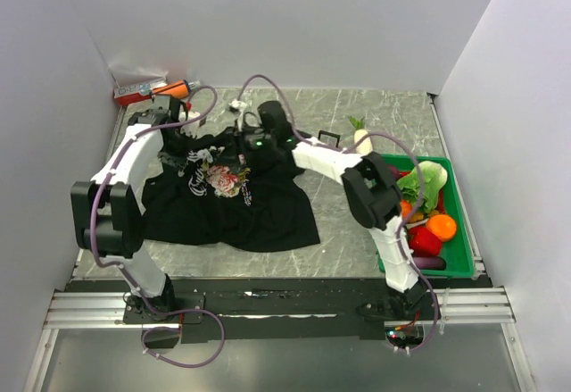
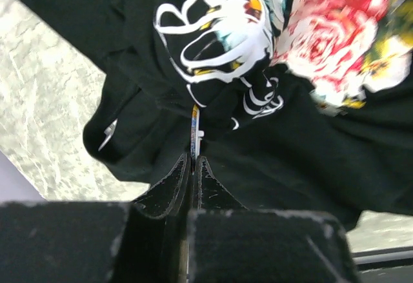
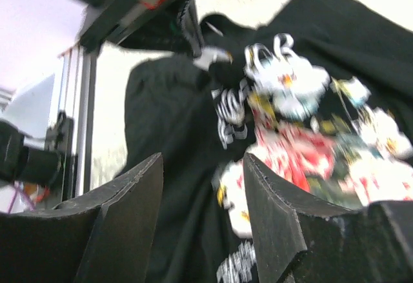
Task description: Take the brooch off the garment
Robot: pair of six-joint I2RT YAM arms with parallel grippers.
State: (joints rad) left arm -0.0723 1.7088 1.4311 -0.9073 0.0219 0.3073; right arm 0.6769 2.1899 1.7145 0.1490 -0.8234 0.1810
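- Nearest, the two arm bases sit on the rail at the front edge of the table [image 1: 343, 227]. The right arm's folded elbow stands just beside a green bin [image 1: 465, 231] that holds a red pepper [image 1: 424, 240], a round orange fruit [image 1: 442, 226] and leafy greens [image 1: 426, 182].
- The black T-shirt [image 1: 268, 218] lies rumpled on the marbled tabletop, left of centre. Its hem points toward the bases and its rose print [image 1: 227, 180] faces up.
- The right gripper [image 3: 203, 167] hangs over the print with its fingers spread wide and nothing between them. In its wrist view the roses and white swirls show through the gap, blurred.
- The left gripper [image 2: 194, 160] is at the upper left part of the shirt, just beside the print's white swirls. Its fingers [image 2: 169, 189] are clenched tight on a thin sliver that pokes out between the tips, yellowish at its end.
- As far as can be told, that sliver is the brooch [image 2: 195, 123], seen edge-on and lying against a bunched fold of black fabric.
- In the right wrist view, something small and pale sits at the left gripper's tip, too blurred to name.
- Farther back, right of the shirt, a small black box [image 1: 328, 137] and a white radish [image 1: 361, 140] rest on bare tabletop, near each other.
- Farthest away, an orange-red tool [image 1: 152, 93] lies in the back left corner against the wall.
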